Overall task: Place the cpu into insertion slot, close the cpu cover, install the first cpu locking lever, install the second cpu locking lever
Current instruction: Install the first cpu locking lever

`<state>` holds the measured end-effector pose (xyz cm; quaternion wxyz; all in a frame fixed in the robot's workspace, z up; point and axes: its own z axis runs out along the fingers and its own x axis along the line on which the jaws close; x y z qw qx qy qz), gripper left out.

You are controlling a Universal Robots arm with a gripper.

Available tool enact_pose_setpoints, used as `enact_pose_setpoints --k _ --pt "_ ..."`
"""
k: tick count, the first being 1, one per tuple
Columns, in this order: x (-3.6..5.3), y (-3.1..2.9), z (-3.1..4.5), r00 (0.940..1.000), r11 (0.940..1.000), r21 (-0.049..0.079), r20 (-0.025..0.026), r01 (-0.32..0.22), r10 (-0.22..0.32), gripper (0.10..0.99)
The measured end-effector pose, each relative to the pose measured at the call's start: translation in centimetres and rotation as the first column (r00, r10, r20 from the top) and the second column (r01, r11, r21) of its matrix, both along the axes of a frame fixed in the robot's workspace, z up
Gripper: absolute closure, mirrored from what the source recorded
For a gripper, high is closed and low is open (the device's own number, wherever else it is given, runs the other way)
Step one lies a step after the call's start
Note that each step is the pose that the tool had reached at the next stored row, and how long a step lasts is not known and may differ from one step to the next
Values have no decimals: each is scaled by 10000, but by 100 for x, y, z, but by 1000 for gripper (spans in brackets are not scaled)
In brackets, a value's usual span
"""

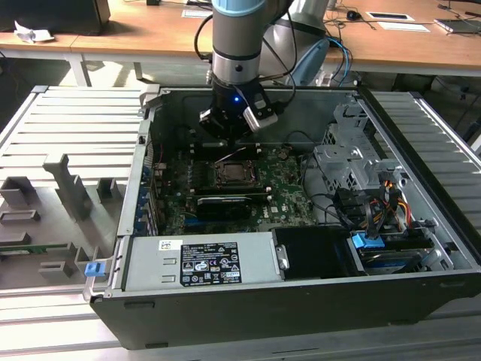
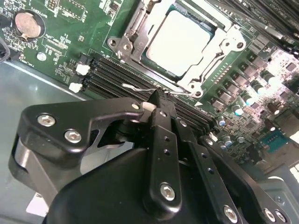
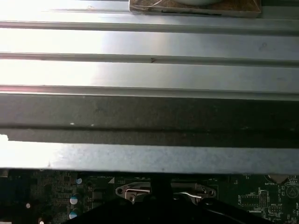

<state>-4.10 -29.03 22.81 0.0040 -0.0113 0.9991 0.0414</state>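
An open computer case [image 1: 421,293] was seen lying on a ribbed metal bench [image 1: 52,120], with wooden desks [image 1: 150,30] behind it. Along the near side of the case a grey power supply box [image 1: 199,263] was noted, and a drive cage with coloured cables [image 1: 361,177] at the exterior view's right. The green circuit board [image 1: 285,192] was seen on the case floor, with the arm [image 1: 239,45] reaching down over its far edge. The gripper [image 2: 156,100] was seen low over the board, beside the socket; its black fingers [image 2: 163,140] were drawn close together, tips nearly meeting, and whether the thin wire lever [image 2: 138,87] just at the tips was gripped could not be told. The insertion slot [image 1: 237,174] was located mid-board, above a long black card [image 1: 224,204] in the exterior view. In the second wrist view the cpu [image 2: 180,42] was seen seated flat in the socket, with the cpu cover [image 2: 212,60] lying down around its pale face. A coin cell [image 2: 27,23] was noted on the board, well apart from the socket.
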Motion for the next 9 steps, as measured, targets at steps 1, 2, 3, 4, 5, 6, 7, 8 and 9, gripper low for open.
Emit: enact_pose_setpoints --k 1,2,3,4,5,6,7,8,9 --pt "9 3 -2 10000 10000 0 -2 1 -1 980" --pt "15 4 -3 10000 10000 2 -1 1 -1 980" --pt "19 5 -4 10000 10000 8 -1 1 -1 980" --pt "21 6 -4 10000 10000 20 -1 0 0 980" --pt "23 7 -5 10000 10000 39 0 -1 1 980" --pt "27 8 -5 10000 10000 67 -1 -1 1 980" --pt "34 8 -7 10000 9999 101 -1 -2 2 980" --pt "45 9 -10 10000 9999 113 0 -2 2 980" --pt "57 9 -14 10000 9999 115 0 -2 2 980"
